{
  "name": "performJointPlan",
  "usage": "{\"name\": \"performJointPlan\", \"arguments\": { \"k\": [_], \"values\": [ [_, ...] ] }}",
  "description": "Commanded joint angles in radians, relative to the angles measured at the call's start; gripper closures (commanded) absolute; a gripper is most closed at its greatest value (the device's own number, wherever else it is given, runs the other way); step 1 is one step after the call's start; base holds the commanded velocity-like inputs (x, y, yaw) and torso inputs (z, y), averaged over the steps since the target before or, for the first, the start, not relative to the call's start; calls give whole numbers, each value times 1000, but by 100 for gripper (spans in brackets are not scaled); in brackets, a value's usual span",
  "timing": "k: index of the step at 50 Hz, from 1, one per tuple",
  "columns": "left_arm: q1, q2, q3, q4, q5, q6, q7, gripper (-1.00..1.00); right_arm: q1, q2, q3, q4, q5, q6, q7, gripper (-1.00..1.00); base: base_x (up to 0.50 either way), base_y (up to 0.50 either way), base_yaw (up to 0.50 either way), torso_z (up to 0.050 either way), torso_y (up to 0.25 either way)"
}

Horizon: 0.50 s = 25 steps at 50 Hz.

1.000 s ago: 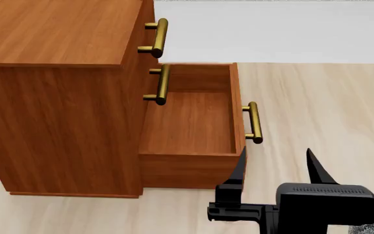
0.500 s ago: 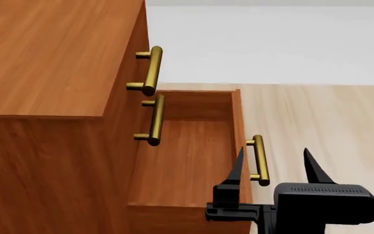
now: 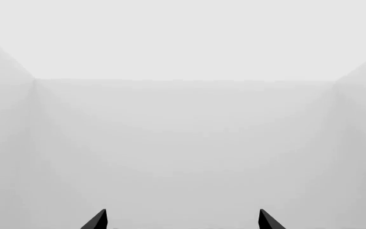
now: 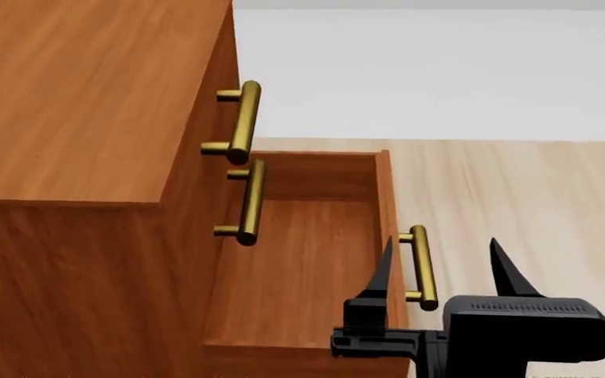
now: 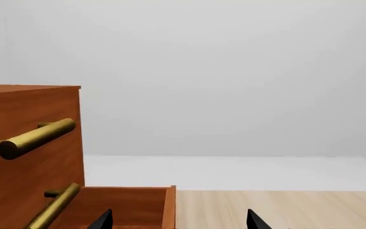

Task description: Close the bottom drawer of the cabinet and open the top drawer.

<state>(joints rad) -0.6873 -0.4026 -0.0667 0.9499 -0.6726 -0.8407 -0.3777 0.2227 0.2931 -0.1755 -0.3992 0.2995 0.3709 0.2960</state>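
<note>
The cabinet (image 4: pixel 82 118) is reddish-brown with a fine wood grain running across its top and side. The bottom drawer (image 4: pixel 302 260) shows the same reddish-brown grain inside and on its walls. The bar handles (image 4: pixel 242 122) on the cabinet's front are brass-gold with a soft sheen. Beside the cabinet the floor (image 4: pixel 534 197) is pale tan with light plank streaks, turning plain off-white farther from it. The right gripper (image 4: pixel 441 272) is matte black. The wall (image 5: pixel 234 71) beyond the cabinet is flat light grey.
</note>
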Motion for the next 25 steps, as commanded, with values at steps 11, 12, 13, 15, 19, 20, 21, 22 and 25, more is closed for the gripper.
{"name": "performJointPlan", "arguments": {
  "k": [11,12,13,15,19,20,21,22,25],
  "values": [
    [-10,-8,5,-2,-23,-7,-23,-100,-3,8,-7,-3,5,-6,5,-100,0,0,0,0,-159],
    [-13,-6,1,-2,-31,-10,-26,-100,-3,9,-7,-3,7,-7,4,-100,0,0,0,0,-164],
    [-14,-5,-3,-2,-37,-12,-29,-100,-3,9,-6,-3,7,-7,5,-100,0,0,0,0,-162],
    [-18,-6,-4,-1,-43,-15,-31,-100,-2,10,-7,-3,8,-7,5,-100,0,0,0,0,-163],
    [-19,-9,3,-3,-38,-10,-32,-100,-3,11,-8,-4,10,-7,6,-100,0,0,0,0,-163],
    [-17,-10,7,-4,-35,-8,-30,-100,-3,11,-8,-4,10,-6,7,-100,0,0,0,0,-164],
    [-17,-11,9,-4,-33,-7,-31,-100,-2,12,-8,-4,11,-6,7,-100,0,0,0,0,-162],
    [-18,-12,10,-3,-34,-7,-31,-100,-2,12,-7,-4,12,-6,8,-100,0,0,0,0,-160],
    [-26,-14,10,-3,-41,-12,-36,-100,2,12,-9,-5,13,-4,8,-100,0,0,0,0,-163]
  ]
}}
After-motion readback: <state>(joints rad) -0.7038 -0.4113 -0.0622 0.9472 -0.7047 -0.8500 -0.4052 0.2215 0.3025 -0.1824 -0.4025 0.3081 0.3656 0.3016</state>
